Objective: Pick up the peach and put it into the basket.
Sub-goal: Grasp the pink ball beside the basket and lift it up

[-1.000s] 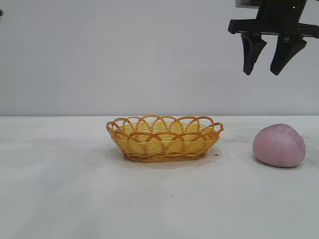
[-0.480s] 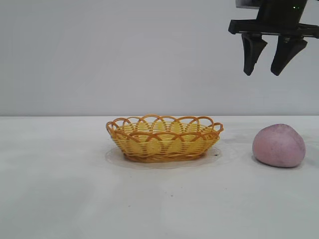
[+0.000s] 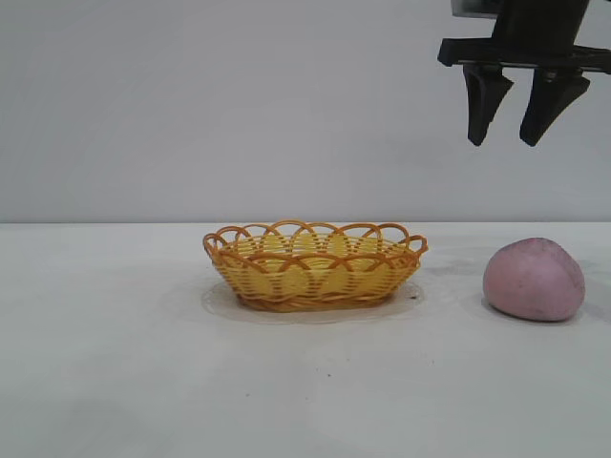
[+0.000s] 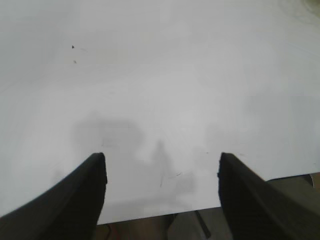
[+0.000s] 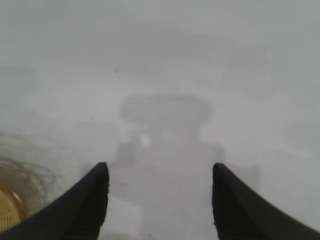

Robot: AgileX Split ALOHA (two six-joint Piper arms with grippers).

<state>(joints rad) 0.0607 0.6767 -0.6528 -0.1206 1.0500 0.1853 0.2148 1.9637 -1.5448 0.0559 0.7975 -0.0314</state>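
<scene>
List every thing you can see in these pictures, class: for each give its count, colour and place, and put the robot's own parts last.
basket: one, yellow weave with orange looped rim, on the table near the middle of the exterior view, nothing visible inside.
peach: one, pink-mauve, on the table to the right of the basket, apart from it.
table: one, white, under both things.
wall: one, pale grey, behind the table.
right tool: one, black, high above the table, roughly over the peach, fingers apart, holding nothing.
left tool: one, black, seen only in its own wrist view, over bare table near its edge, fingers apart, holding nothing.
</scene>
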